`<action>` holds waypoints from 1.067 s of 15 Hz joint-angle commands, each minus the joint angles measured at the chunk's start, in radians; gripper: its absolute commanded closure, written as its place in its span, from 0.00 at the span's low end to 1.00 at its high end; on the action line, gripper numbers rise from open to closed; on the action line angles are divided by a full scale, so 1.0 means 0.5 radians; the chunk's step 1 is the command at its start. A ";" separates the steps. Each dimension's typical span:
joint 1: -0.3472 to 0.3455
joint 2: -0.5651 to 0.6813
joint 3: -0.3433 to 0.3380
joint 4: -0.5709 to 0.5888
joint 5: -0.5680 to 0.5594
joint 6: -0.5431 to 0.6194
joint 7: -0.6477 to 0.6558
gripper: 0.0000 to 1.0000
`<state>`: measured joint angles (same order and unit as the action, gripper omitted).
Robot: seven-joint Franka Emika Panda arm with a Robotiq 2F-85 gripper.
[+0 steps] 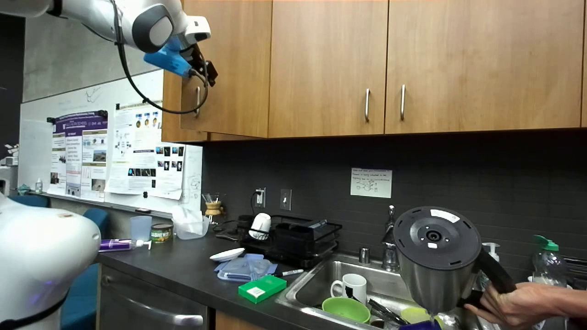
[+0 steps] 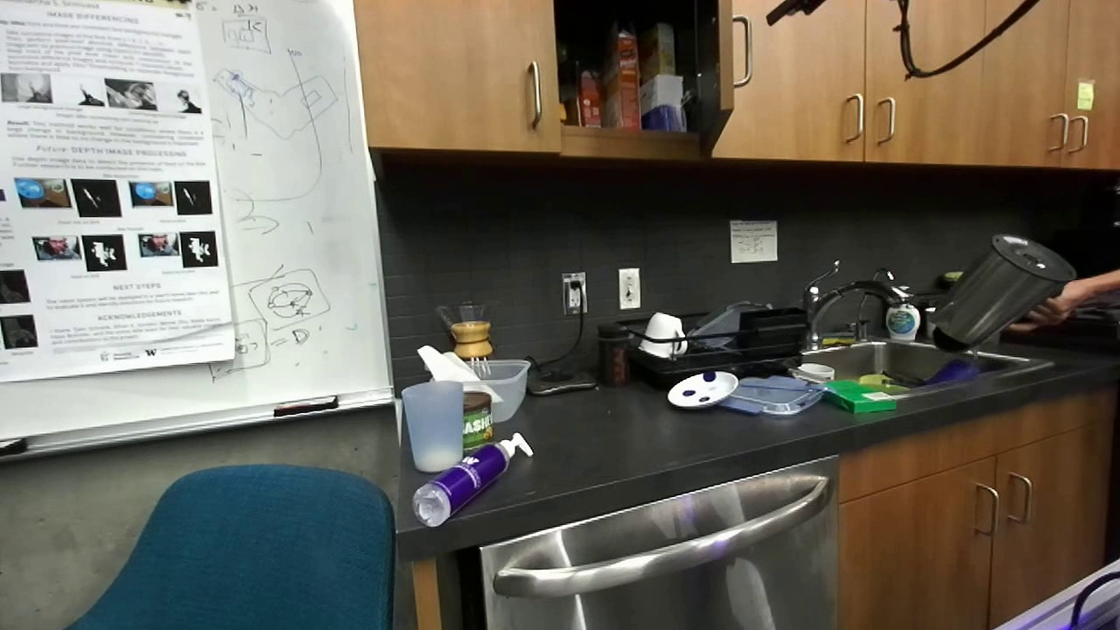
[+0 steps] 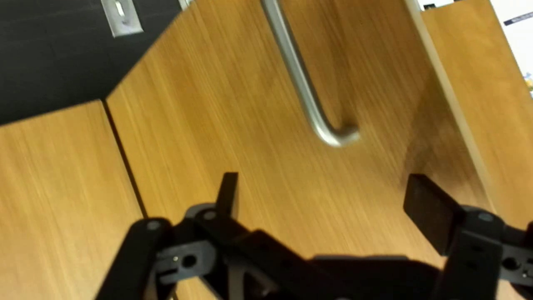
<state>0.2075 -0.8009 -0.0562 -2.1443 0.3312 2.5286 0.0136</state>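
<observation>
Pincer (image 3: 324, 191) spread wide, facing cabinet door (image 3: 233, 121), metal handle (image 3: 300, 77) above it in wrist view

A dark counter (image 2: 604, 446) is holding lots of things. At one end, a purple bottle (image 2: 468, 479) is lying down, and a blue cup (image 2: 435, 424), a nut can (image 2: 478, 422) and a clear tub (image 2: 509, 394) are standing near it. A black dish rack (image 1: 296, 250) is sitting by the wall (image 2: 525, 236). In front, blue plastic pieces (image 2: 777, 395) are lying in a pile, with a spotted plate (image 2: 703, 390) tilting beside them. A green box (image 1: 262, 288) is resting near the sink (image 1: 316, 282).
</observation>
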 commanded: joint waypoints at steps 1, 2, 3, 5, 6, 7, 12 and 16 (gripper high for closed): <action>0.255 0.063 -0.129 0.181 0.153 0.201 -0.247 0.00; 0.305 0.076 -0.145 0.205 0.201 0.316 -0.264 0.00; 0.297 0.096 -0.126 0.224 0.232 0.431 -0.203 0.00; 0.236 0.132 -0.077 0.249 0.206 0.572 -0.095 0.00; 0.195 0.150 -0.048 0.250 0.177 0.636 -0.053 0.00; 0.136 0.165 -0.013 0.248 0.135 0.682 -0.012 0.00; 0.147 0.076 0.037 0.168 0.110 0.913 0.035 0.00; 0.026 -0.054 0.065 0.052 0.060 0.978 0.123 0.00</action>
<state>0.2773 -0.7707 -0.0428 -2.0632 0.3907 2.9930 0.0238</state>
